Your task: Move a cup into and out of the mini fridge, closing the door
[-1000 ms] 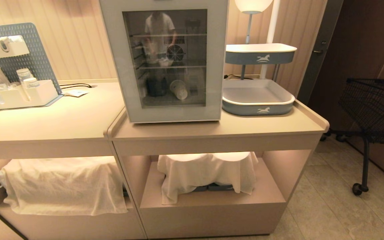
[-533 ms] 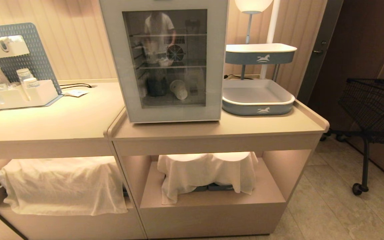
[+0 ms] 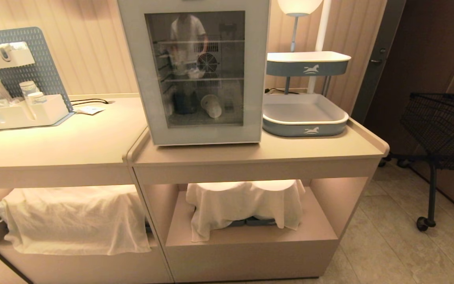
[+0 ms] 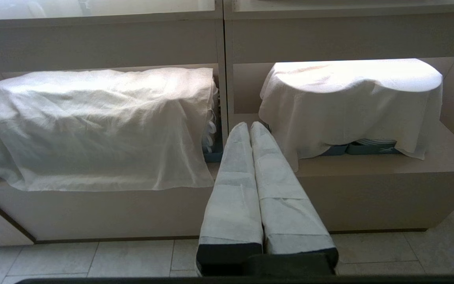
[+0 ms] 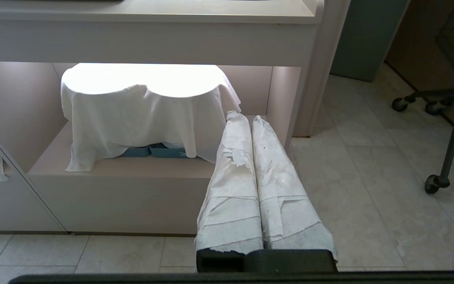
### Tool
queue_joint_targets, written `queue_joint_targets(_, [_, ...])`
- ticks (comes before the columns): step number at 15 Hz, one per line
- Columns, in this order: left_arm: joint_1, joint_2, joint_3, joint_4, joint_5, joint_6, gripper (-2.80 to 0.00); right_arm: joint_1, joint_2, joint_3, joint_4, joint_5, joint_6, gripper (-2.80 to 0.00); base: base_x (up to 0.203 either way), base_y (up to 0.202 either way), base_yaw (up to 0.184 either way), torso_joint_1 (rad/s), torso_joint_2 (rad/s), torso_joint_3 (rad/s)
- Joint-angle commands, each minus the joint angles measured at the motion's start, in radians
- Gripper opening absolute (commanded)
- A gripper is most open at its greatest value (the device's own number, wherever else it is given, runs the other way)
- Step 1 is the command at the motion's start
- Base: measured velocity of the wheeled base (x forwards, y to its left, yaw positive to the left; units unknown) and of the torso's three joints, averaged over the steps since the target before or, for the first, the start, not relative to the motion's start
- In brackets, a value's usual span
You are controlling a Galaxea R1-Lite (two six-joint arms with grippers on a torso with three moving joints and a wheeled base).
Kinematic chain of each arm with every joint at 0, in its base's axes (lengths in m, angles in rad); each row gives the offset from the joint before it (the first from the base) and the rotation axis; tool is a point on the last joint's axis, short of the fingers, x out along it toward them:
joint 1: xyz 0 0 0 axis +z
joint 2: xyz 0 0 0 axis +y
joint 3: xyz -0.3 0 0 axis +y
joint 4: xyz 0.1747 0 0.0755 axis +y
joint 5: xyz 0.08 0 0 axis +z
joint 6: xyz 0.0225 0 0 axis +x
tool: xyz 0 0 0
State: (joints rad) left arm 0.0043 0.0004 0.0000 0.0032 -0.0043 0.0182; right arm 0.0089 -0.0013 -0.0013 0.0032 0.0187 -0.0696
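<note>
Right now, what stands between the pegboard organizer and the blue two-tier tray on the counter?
In the head view, the mini fridge stands between the pegboard organizer and the two-tier tray, its door shut, with the cup inside.

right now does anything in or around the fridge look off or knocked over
Yes: inside the mini fridge, behind the closed door, the cup lies tipped on its side on the bottom wire shelf, mouth facing the glass, not upright.

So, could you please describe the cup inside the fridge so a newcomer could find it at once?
Find the mini fridge on the right-hand counter, its door closed. Behind the glass, on the bottom shelf, lies the cup: pale, tipped on its side.
</note>
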Motion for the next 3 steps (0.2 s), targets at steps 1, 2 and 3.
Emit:
queue_joint_targets(1, [0.0,0.0,0.0,0.0,0.001,0.0,-2.8,0.0,0.001,0.0,0.001,0.0,0.011,-2.8,0.0,0.0,0.0,0.0,0.0,0.0])
queue_joint_targets(2, [0.0,0.0,0.0,0.0,0.0,0.0,-2.8,0.0,0.001,0.0,0.001,0.0,0.01,-2.8,0.0,0.0,0.0,0.0,0.0,0.0])
queue_joint_targets(3, [0.0,0.0,0.0,0.0,0.001,0.0,-2.8,0.0,0.001,0.0,0.001,0.0,0.01,-2.8,0.0,0.0,0.0,0.0,0.0,0.0])
